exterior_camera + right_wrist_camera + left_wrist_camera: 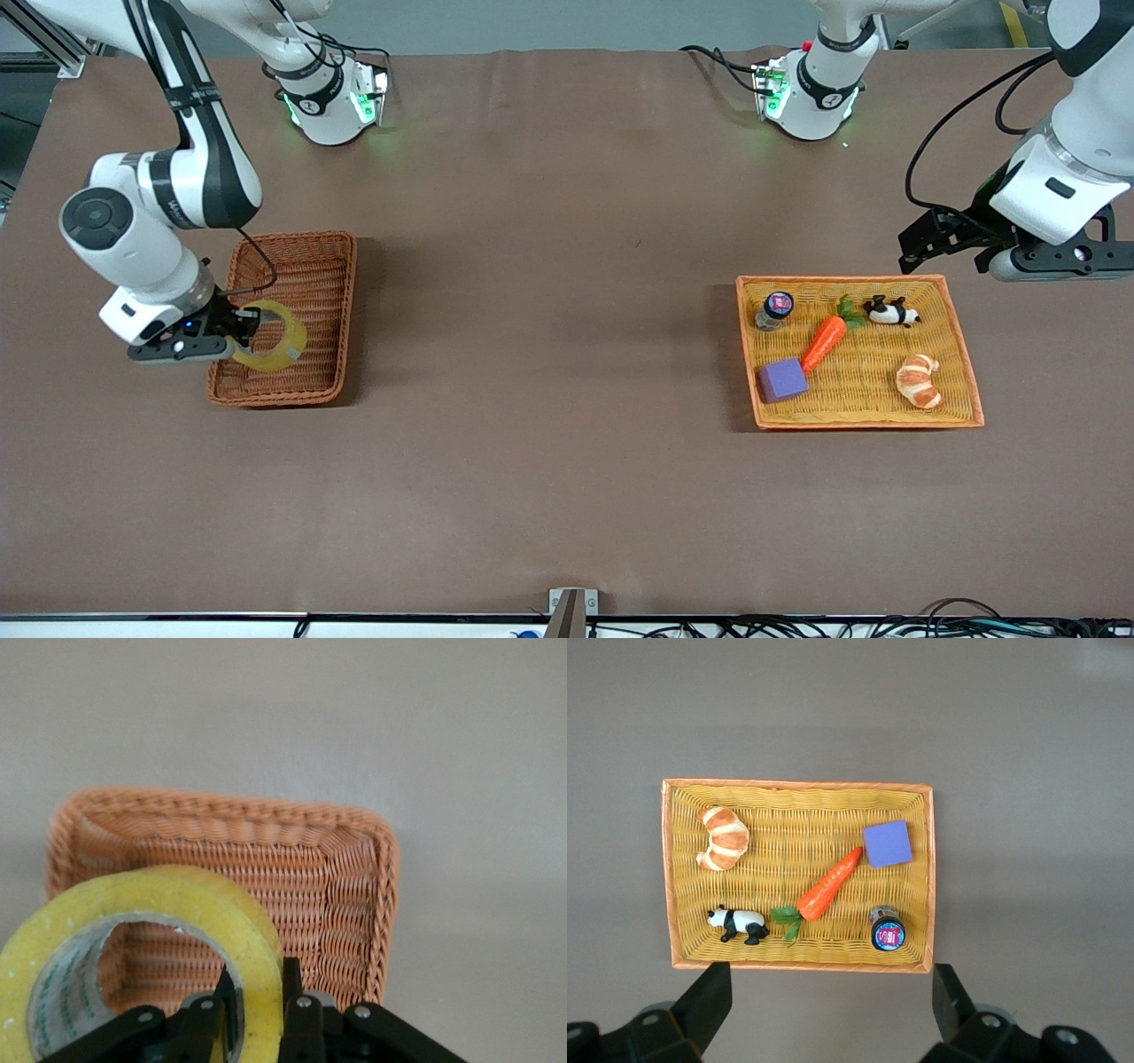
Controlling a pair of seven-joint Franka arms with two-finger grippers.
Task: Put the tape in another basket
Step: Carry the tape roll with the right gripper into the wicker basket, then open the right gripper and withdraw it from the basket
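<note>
Right gripper: the right gripper (241, 334) hangs over the basket's edge toward the right arm's end of the table; its 2 black fingers (295, 1005) are pinched on the wall of the tape, 1 inside the ring and 1 outside.
Tape: the tape (270, 337) is a translucent yellowish ring with a pale grey inner core carrying faint green print; it is held tilted, over the basket interior, and whether it touches the weave cannot be told.
Basket: the basket (312, 252) is reddish-brown wicker, rectangular with rounded corners, raised woven sides and a braided rim; it sits on the brown cloth at the right arm's end of the table.
Left gripper: the left gripper (831, 1003) waits in the air above the tray's edge that lies farther from the front camera; its 2 dark fingers (709, 1001) are spread wide with nothing between them.
Tray: the tray (961, 337) is flat, light yellow wicker with an orange rim, well apart from the basket at the left arm's end.
Tray contents: 1 glossy striped croissant (918, 380), 1 orange carrot (824, 342) with green leaves, 1 purple block (782, 379), 1 small round jar (775, 310) with a dark lid, and 1 black-and-white panda figure (891, 311).
Table: the table (549, 354) is covered in matte brown cloth.
</note>
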